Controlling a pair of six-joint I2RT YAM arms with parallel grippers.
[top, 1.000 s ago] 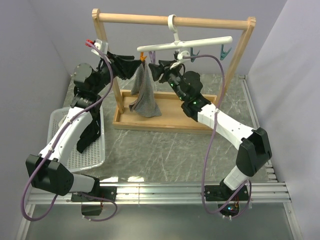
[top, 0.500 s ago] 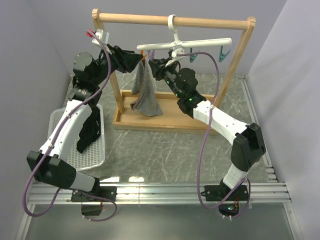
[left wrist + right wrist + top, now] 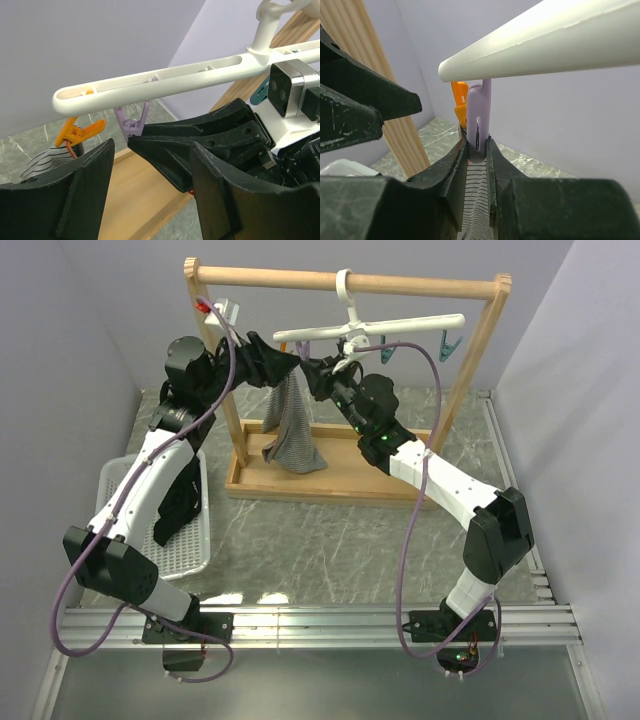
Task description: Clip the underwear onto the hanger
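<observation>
**Underwear** (image 3: pixel 291 430): Grey cloth with fine dark stripes, hanging in a bunched fold under the left end of the hanger (image 3: pixel 400 327). Its lower edge hangs just above the base board of the wooden frame (image 3: pixel 260 278). The top of the cloth gathers at the orange clip (image 3: pixel 80 134). In the right wrist view the striped cloth rises to just below the purple clip (image 3: pixel 479 125). Whether that clip bites the cloth cannot be told.

**Hanger**: Long white bar, with its hook over the frame's top rail. The orange clip is at the left end, with the purple clip next to it. Teal clips (image 3: pixel 447 343) hang toward the right end.

**Right gripper** (image 3: pixel 477 152): Jaws narrow, pinched on the lower part of the purple clip with one finger on each side. The striped cloth lies between the fingers directly below.

**Left gripper** (image 3: pixel 280 362): Jaws wide, nothing between them. It is raised to the bar's left end, just beside the orange clip and facing the right gripper, with the tips close together.

**White basket** (image 3: pixel 180 558): Sits on the left of the table (image 3: pixel 330 540), beside the frame. A black garment (image 3: pixel 175 505) lies in it.

**Table**: Grey marbled top, bearing the frame and the basket.
</observation>
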